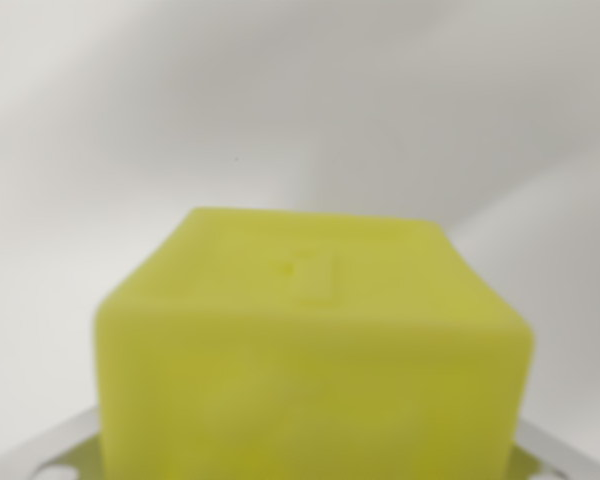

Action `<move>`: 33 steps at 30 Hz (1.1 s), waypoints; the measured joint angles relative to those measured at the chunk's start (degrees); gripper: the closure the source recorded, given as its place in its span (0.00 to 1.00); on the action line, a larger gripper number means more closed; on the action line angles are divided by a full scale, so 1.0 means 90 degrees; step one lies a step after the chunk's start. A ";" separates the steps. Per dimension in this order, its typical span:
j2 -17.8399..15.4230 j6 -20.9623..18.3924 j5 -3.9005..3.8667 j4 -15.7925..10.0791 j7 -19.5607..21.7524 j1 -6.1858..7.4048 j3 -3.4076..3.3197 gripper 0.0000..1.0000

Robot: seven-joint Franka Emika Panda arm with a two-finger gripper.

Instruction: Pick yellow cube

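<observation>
Although the yellow cube [310, 350] fills the wrist view close up, I cannot tell whether the hand grips it, so lifting seemingly remains.

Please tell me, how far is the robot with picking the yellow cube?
Done: the approach looks finished, since the yellow cube fills the lower wrist view, blurred from closeness. In hand: probably the grasp, though the fingers show only in part, so I cannot tell if it is gripped; grey finger parts appear at both bottom corners. Left: confirming the grip and the lift; nothing here settles whether it is off the pale surface.
</observation>
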 joint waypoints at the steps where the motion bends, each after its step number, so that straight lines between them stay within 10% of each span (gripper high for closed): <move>1: -0.0032 -0.0027 0.0001 -0.0006 0.0000 0.0000 0.0000 1.00; 33: -0.0962 -0.0953 0.0030 -0.0013 -0.0019 0.0003 0.0000 1.00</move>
